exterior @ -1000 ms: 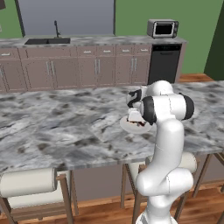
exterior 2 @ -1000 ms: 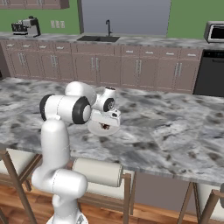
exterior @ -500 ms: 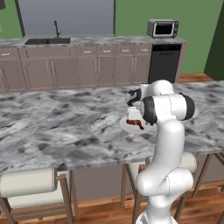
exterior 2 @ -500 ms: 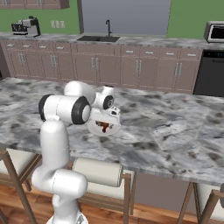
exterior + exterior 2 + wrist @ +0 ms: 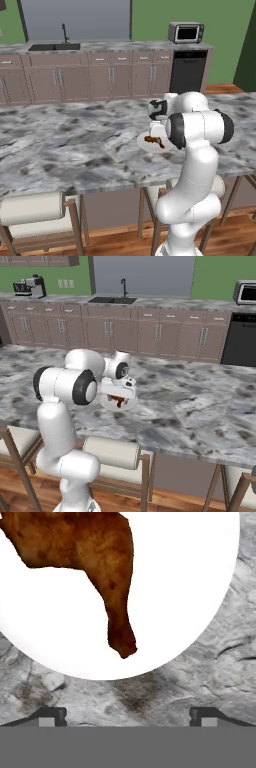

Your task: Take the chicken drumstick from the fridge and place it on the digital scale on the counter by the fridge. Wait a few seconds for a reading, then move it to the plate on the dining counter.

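From the left base view I see the chicken drumstick (image 5: 154,141) lying on the plate (image 5: 144,145) on the dining counter (image 5: 75,150). The right base view shows my hand (image 5: 121,396) just above the plate. Hand view: fingertips (image 5: 47,716) spread wide, gripping nothing.

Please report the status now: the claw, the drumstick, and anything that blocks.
Claw open, empty, above the dining counter. Chicken drumstick lies on the plate, free of the fingertips. Nothing in the way.
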